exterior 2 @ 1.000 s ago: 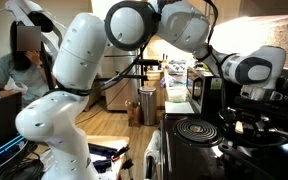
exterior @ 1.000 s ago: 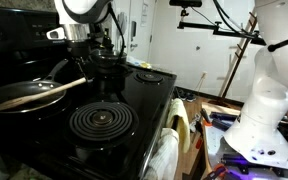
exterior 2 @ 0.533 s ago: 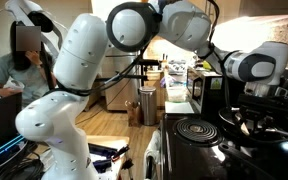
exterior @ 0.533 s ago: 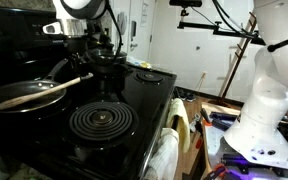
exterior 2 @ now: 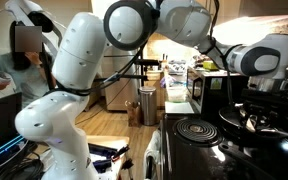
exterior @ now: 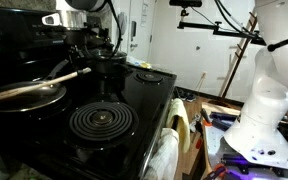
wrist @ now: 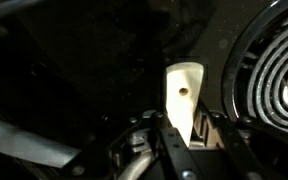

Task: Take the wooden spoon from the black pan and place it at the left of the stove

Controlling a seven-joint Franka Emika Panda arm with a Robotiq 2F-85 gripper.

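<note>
The wooden spoon point(exterior: 44, 83) lies slanted over the black pan point(exterior: 29, 98) at the left of the stove point(exterior: 134, 100), its handle end raised and its bowl end low over the pan. My gripper point(exterior: 82, 66) is shut on the handle end. In the wrist view the pale handle tip point(wrist: 184, 92) with its small hole sticks out between the fingers of the gripper point(wrist: 189, 135). In an exterior view the arm's wrist point(exterior 2: 259, 60) hangs over the stove; the pale end of the spoon's handle shows there.
A coiled burner ring point(exterior: 102, 122) sits at the stove's front, also seen as the burner ring point(wrist: 274, 70) in the wrist view. A dark pot point(exterior: 109, 66) stands right behind the gripper. The back control panel point(exterior: 14, 40) rises behind the pan. The robot's white base point(exterior: 264, 110) stands off the stove.
The jaws have shut on the spoon's handle. The gripper has risen a little, with the spoon still slanted over the pan.
</note>
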